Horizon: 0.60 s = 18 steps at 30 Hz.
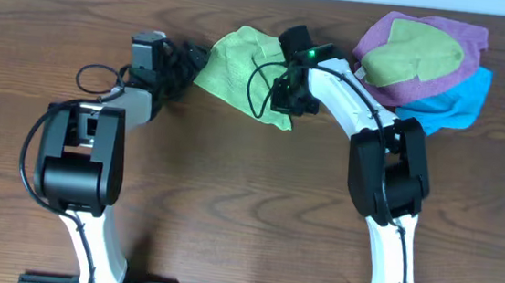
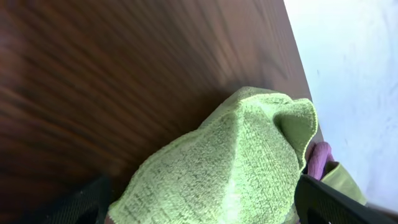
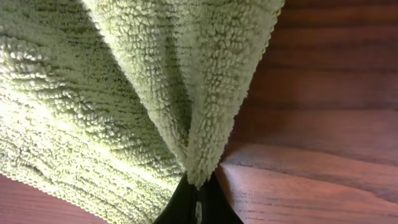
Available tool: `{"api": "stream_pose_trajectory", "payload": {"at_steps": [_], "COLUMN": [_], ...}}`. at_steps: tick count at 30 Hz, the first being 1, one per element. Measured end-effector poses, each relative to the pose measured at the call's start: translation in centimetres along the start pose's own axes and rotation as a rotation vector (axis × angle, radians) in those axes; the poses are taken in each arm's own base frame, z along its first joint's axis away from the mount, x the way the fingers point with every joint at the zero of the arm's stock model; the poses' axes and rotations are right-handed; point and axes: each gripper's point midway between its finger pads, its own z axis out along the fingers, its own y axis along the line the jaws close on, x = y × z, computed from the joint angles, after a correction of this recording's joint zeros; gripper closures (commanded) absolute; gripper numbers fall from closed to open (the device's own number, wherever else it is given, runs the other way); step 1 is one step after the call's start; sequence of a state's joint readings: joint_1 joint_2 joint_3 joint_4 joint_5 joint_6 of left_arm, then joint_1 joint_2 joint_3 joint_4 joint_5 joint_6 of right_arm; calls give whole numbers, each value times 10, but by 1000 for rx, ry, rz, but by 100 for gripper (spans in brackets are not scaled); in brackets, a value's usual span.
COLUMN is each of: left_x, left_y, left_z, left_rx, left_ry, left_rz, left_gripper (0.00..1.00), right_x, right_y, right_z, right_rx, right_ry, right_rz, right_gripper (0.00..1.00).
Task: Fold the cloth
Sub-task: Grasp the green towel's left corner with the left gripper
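cloth (image 1: pixel 241 63) soft, light, floppy terry; right pincer (image 3: pixel 198 200) clenched on bunched fold; left pincer (image 2: pixel 208 199) spread open; grab corners imo

Overhead: bright, even, diffuse light from above. Desk (image 1: pixel 230 185) grain crisp, only short soft shadows beside the arms, no glare. Small green LED (image 1: pixel 311 52) glows on the right arm.

Left wrist: desk grain smeared and out of focus toward the left. Cloth (image 2: pixel 236 168) nap fairly sharp, inside of its fold shaded. Pale background (image 2: pixel 354 74) at right washed out, near white. Left claw (image 2: pixel 205 211) fingers dark and soft in both bottom corners.

Right wrist: extreme close-up. Cloth loops sharp at centre, brighter at upper left, deep shadow in the crease. Desk reads warm red with a soft sheen at lower right. Right claw (image 3: pixel 194 202) underexposed, near black.
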State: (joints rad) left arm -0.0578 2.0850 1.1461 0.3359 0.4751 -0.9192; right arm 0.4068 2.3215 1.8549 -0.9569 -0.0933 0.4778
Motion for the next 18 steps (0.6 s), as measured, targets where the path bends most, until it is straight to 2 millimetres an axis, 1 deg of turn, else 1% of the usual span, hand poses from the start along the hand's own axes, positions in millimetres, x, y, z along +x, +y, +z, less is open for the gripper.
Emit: {"api": "stream_pose_trajectory", "payload": {"at_steps": [2,6,10,11,13,15,18], "left_x": [4,19,31,33,34,37,40], "left_y": [-3,-11,-17,-17,-18,-12,-6], "left_z": [3,9,12,13,13,13,12], "left_rx": [4,12,15,13,7,-17,-42], "left_ry": [7,34,56,61,67,80,95], "left_rz": [10,31,48,51,53,63,73], "left_gripper": [5,4,2,0,13,25,32], "right_x": [0,0,-3,-4,-6,-8,-8], "right_y": [0,0,2,3,5,6,7], "right_z": [0,-1,-9,-12,-19,-24,-27], "right_rx": [0,-1,-10,-14,-22,-27,-30], "right_ry": [0,-2,-21,-27,-43,-53,-58], "right_rz": [0,0,-2,-3,-4,-6,-7], "right_gripper": [99,99,99,99,99,99,99]}}
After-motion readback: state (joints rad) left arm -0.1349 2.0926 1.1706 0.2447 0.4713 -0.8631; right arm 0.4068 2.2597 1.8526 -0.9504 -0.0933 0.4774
